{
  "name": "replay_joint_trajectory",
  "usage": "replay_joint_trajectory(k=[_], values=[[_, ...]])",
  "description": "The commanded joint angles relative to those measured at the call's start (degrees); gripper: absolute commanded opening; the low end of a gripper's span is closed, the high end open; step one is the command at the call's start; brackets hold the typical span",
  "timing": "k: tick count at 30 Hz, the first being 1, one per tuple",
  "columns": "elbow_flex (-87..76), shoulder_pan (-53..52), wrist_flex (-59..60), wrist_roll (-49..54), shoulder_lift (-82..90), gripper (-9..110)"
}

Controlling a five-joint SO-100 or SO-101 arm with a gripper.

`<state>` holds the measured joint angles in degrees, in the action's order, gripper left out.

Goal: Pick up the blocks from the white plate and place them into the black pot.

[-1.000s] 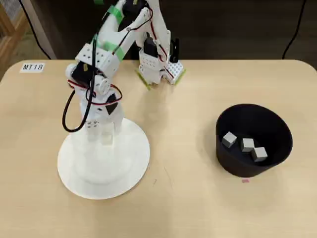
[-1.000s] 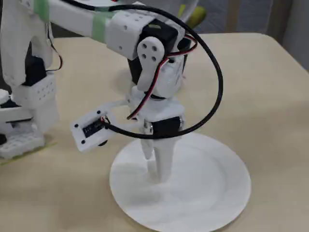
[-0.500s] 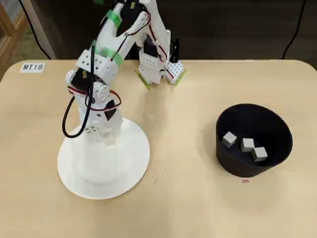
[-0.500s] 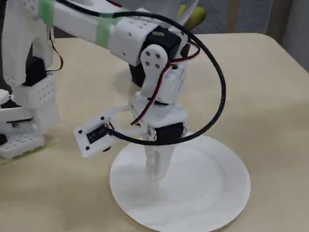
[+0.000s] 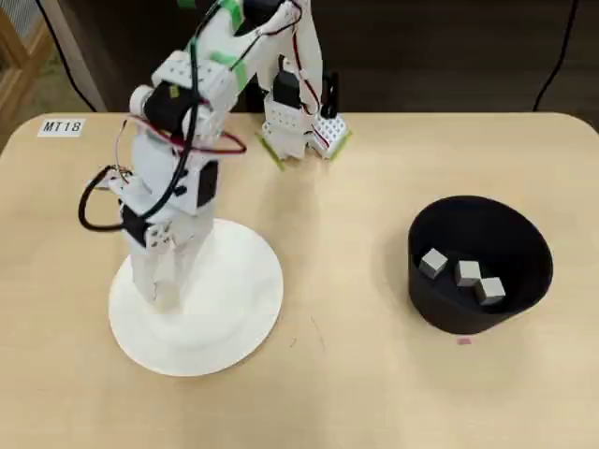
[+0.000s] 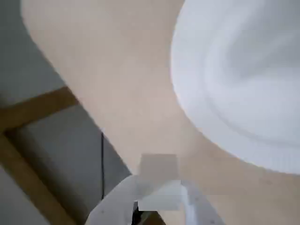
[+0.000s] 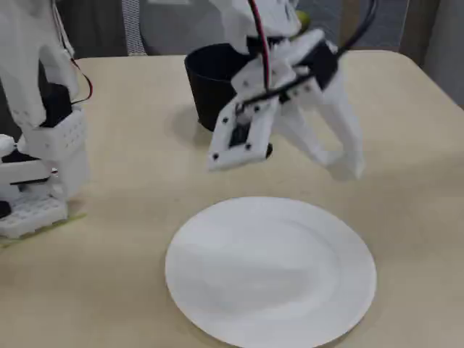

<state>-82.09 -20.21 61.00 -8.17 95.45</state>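
A: What do we see at left in the overhead view?
B: Our claw [image 5: 161, 292] hangs over the white plate [image 5: 234, 318], at left of centre on the table [image 5: 356, 393]. In the wrist view it clamps one pale block [image 6: 158, 169].
A: And at right?
B: The black pot [image 5: 479, 264] holds three blocks [image 5: 460, 274].
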Motion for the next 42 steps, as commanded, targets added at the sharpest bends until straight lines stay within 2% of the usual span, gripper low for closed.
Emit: replay_joint_trajectory(k=[1,10,17,23,31,33,35,37,42], values=[[1.5,6.0,0.2,3.4,11.4,-2],[-16.4,35.5,-8.7,6.1,33.4,-2],[-35.9,52.9,-26.2,11.2,39.6,-2],[-45.0,56.4,-35.5,12.9,38.9,-2],[-51.0,55.7,-39.6,13.1,39.1,-2],[-52.5,56.2,-39.7,14.6,40.1,16],[-52.8,56.1,-38.8,15.7,40.8,24],[-52.8,55.5,-37.3,16.3,41.5,27],[-52.8,54.1,-36.7,16.0,42.2,24]])
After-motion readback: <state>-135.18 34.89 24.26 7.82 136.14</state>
